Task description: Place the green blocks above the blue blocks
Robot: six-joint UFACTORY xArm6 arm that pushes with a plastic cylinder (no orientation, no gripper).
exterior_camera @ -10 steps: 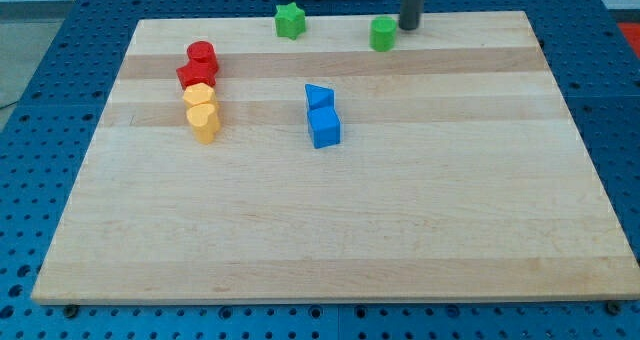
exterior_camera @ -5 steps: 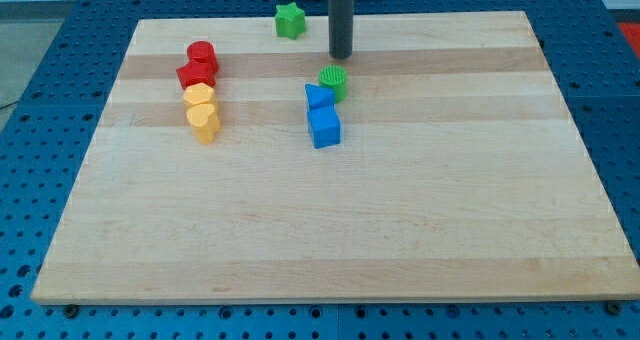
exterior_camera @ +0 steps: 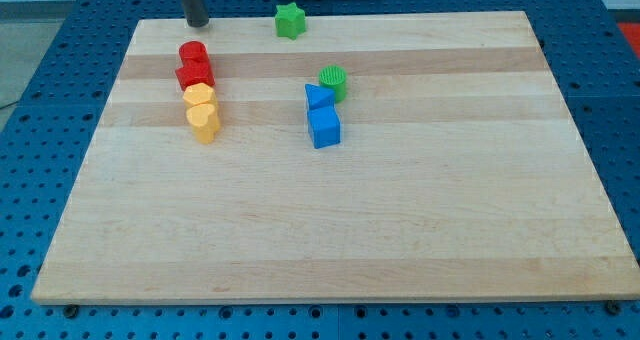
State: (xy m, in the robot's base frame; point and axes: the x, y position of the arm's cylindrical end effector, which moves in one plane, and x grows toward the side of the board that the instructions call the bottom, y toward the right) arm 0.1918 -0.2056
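A green round block (exterior_camera: 334, 81) sits just up and right of a blue triangle block (exterior_camera: 317, 96), touching it. A blue cube (exterior_camera: 324, 126) sits right below the triangle. A green star block (exterior_camera: 290, 20) sits near the board's top edge, left of centre. My tip (exterior_camera: 198, 23) is at the board's top left, far left of the green star and just above the red blocks.
Two red blocks (exterior_camera: 194, 65) and two yellow blocks (exterior_camera: 202, 109) form a column at the view's left. The wooden board (exterior_camera: 330, 230) lies on a blue perforated table.
My tip pushed the green round block down-left to the blue triangle, then swept left along the top edge to the top-left corner. The upper red block shifted slightly left.
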